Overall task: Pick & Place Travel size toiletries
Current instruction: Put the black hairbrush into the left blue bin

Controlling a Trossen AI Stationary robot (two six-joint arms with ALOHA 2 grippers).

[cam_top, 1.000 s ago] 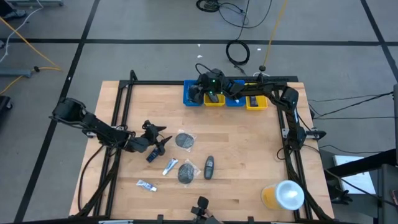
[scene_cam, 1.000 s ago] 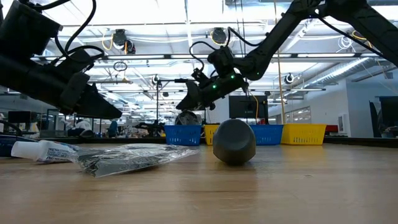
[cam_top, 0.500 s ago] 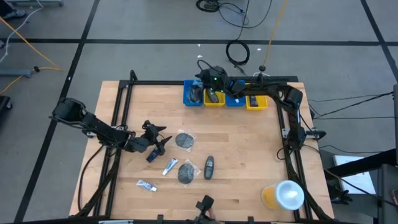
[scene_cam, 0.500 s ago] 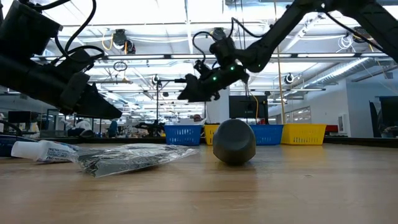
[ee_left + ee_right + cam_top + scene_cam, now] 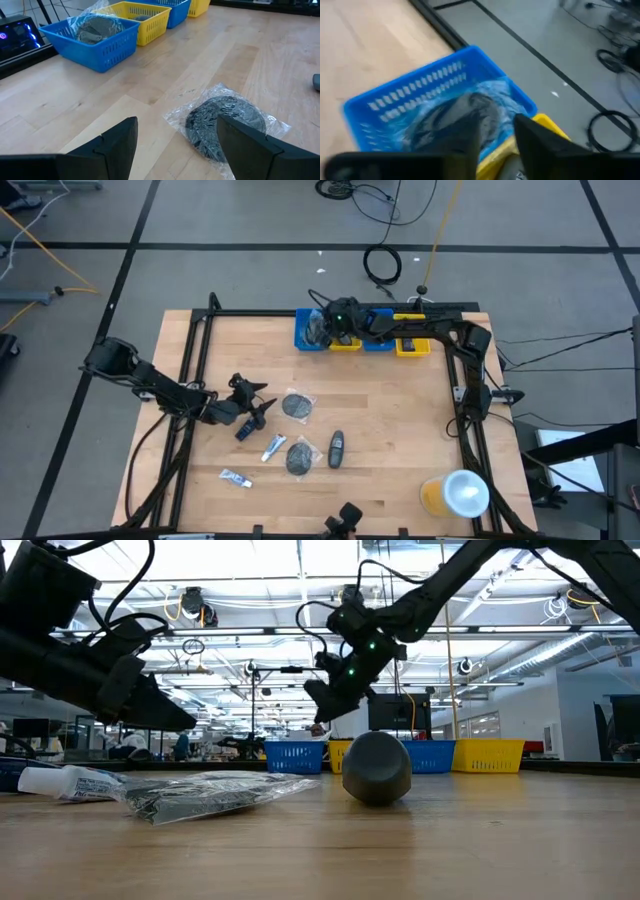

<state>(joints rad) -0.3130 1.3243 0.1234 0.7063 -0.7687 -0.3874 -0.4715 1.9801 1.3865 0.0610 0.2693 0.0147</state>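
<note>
Several toiletries lie near the table's middle: two clear-wrapped dark round pieces (image 5: 296, 405) (image 5: 300, 457), a dark bottle (image 5: 336, 448), a white tube (image 5: 274, 447), a sachet (image 5: 236, 477) and a small dark item (image 5: 245, 430). A third wrapped piece (image 5: 313, 330) (image 5: 455, 115) lies inside the far blue bin (image 5: 303, 343). My left gripper (image 5: 258, 405) (image 5: 177, 135) hovers open just left of the nearer wrapped piece (image 5: 225, 120). My right gripper (image 5: 338, 318) (image 5: 495, 135) hangs mostly closed and empty above the bins, beside the blue one.
Four small bins stand in a row at the far edge: blue, yellow (image 5: 345, 342), blue (image 5: 378, 343), yellow (image 5: 412, 345). A large yellow cup with white lid (image 5: 455, 495) stands at the near right corner. A black frame (image 5: 200, 330) runs around the table's edges.
My right gripper has drawn back from over the far blue bin toward the table's right, tipping its fingers downward. The wrapped dark piece that it covered now lies uncovered in that bin. My left arm has kept still.
</note>
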